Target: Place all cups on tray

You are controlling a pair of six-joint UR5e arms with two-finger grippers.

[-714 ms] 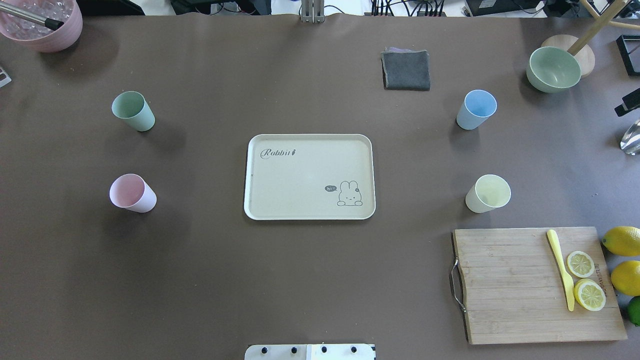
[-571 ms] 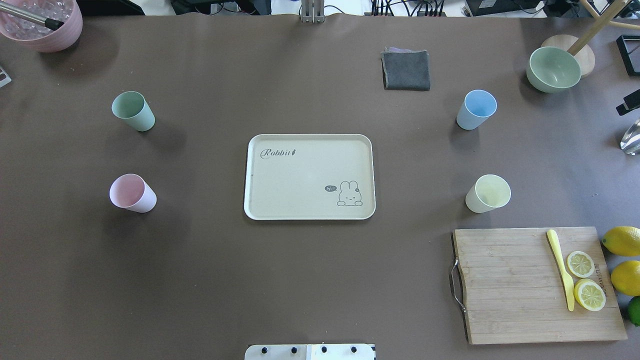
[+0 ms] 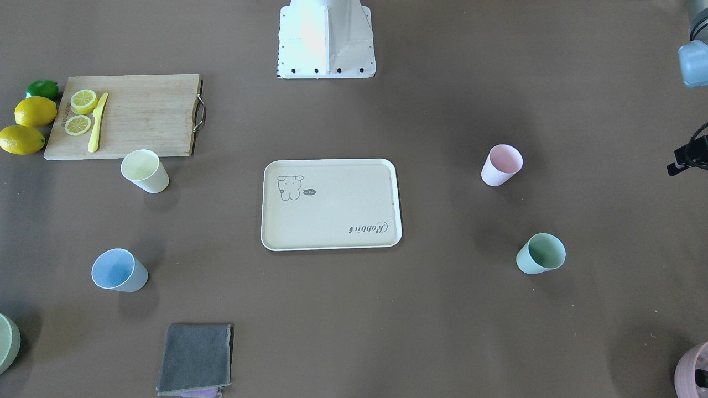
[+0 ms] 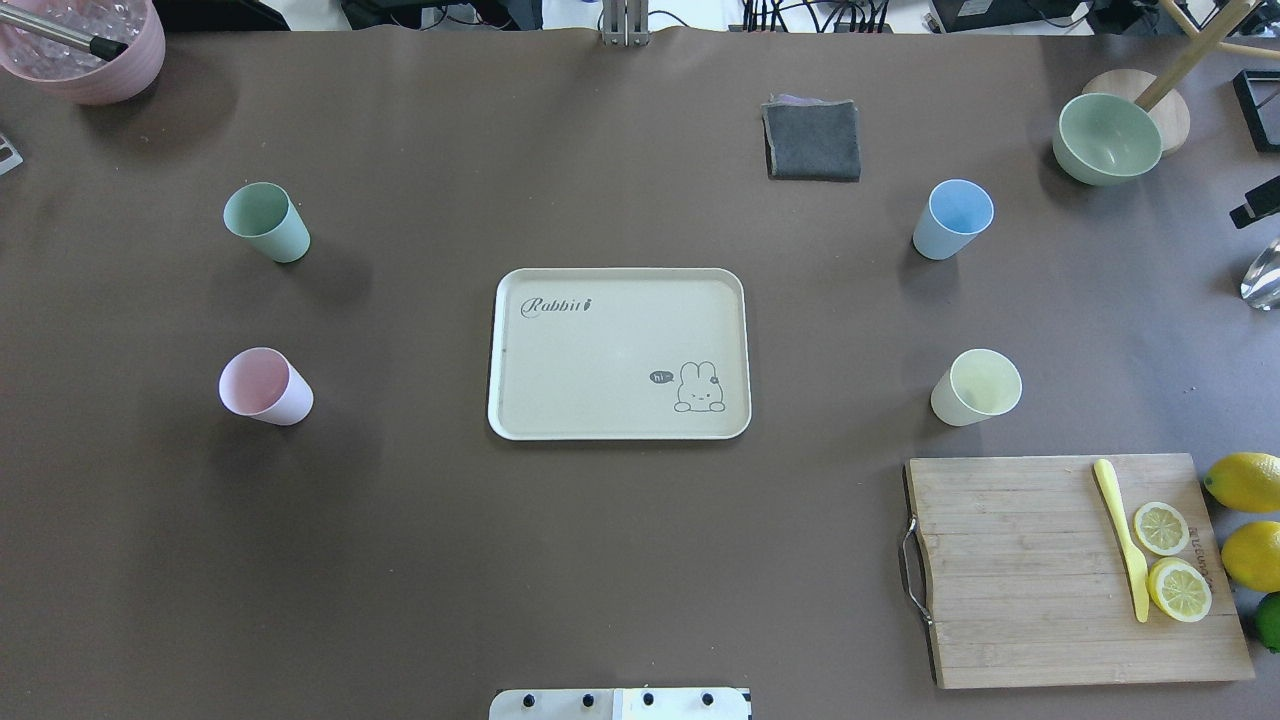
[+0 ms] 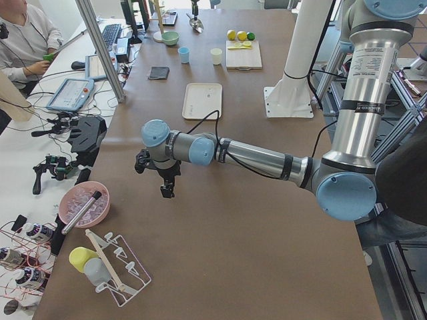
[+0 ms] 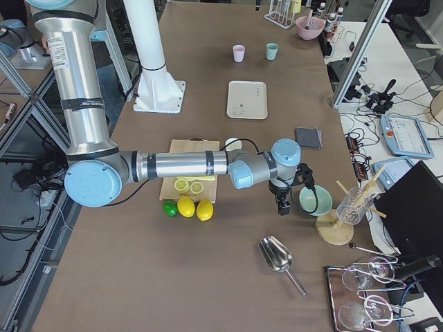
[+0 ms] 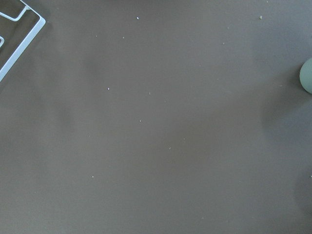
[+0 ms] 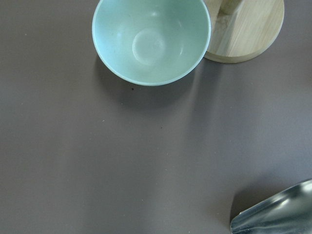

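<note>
The cream tray [image 4: 600, 340] lies empty at the table's middle. Four cups stand upright on the table around it: mint green [image 4: 266, 222] and pink [image 4: 265, 386] to its left, light blue [image 4: 952, 219] and yellow [image 4: 976, 387] to its right. My left gripper [image 5: 165, 190] hangs over bare table beyond the mint and pink cups, near the pink pot. My right gripper [image 6: 280, 205] hangs beside the pale green bowl, beyond the blue cup. Both are far from the cups. Both are open.
A wooden cutting board [image 4: 1060, 570] with a yellow knife and lemon slices lies near the yellow cup, with whole lemons [image 4: 1245, 480] beside it. There is a grey cloth [image 4: 812, 140], a pale green bowl [image 8: 151, 41], a metal scoop [image 8: 278, 214] and a ribbed pink pot [image 4: 85, 45].
The black piece of the right gripper at the overhead view's right edge has drawn back slightly toward the edge. The cups and tray have not moved.
</note>
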